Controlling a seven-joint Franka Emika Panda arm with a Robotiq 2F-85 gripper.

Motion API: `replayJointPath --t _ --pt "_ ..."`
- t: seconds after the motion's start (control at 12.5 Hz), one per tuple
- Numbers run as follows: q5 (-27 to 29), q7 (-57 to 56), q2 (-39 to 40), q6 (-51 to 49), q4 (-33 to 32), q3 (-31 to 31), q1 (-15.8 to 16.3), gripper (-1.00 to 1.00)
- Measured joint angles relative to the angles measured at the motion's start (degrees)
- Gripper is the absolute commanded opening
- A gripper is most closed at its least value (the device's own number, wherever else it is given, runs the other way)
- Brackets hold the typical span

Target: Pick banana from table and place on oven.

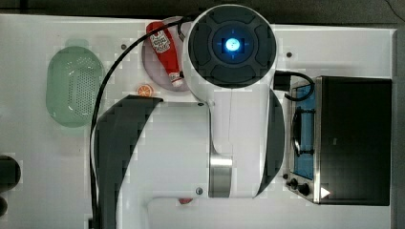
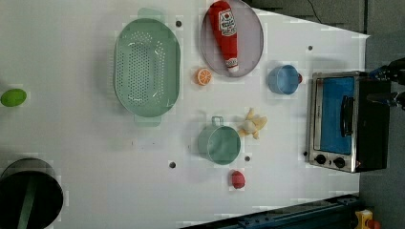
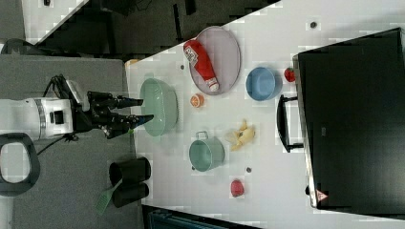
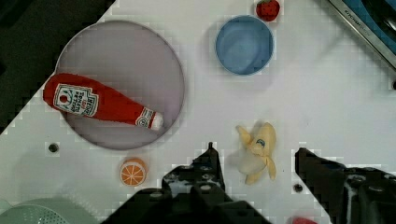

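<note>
White tabletop fills most of the left view: the table point(image 2: 95, 143) carries a spread of toy kitchen things, with a few small dark holes in its surface. Near the middle right of the left view lies the banana point(image 2: 252, 123), peel strips splayed, just beside a small green pot point(image 2: 219, 144) and apart from everything else. A small blue-and-white sticker sits on the fruit in the wrist view, too small to read. At the right edge of the left view stands the oven point(image 2: 347, 121), black top, blue glass door, two dark knobs; a red warning triangle marks its lower corner. At the top centre, a red ketchup bottle point(image 2: 225, 33) lies on a grey plate point(image 2: 252, 43); its white label has red lettering that cannot be made out. An orange slice point(image 2: 204, 77) lies below the plate, and a green colander point(image 2: 147, 67) at the upper left.

At the middle left of the right view, the gripper point(image 3: 136, 109) hangs high above the table, its jaws parted and holding nothing. In the wrist view the banana lies on the table between the two dark fingers point(image 4: 205, 172), untouched.
</note>
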Motion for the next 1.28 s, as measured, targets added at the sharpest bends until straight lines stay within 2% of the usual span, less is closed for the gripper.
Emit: replayJointPath --t 0.08,0.24,0.4,0.56,0.8,1.04,1.28 --pt "1.69 -0.09 -5.40 -3.08 -6.43 2.00 -2.22 0.59" --pt "2.15 -0.24 -17.32 -10.32 -15.22 2.47 -3.36 0.99" --pt "2.16 -1.80 -25.78 -11.96 -16.90 2.96 -3.60 1.00" --pt "1.46 -2.28 -28.97 -9.54 -14.66 3.32 -3.84 1.00" --pt "1.00 -2.57 -24.75 -3.23 -15.67 3.98 -3.52 1.00" --pt "0.25 -2.71 -13.96 7.89 -21.37 4.37 -3.38 1.00" --pt "0.78 -2.73 -3.40 19.05 -27.86 4.22 -4.92 1.00"
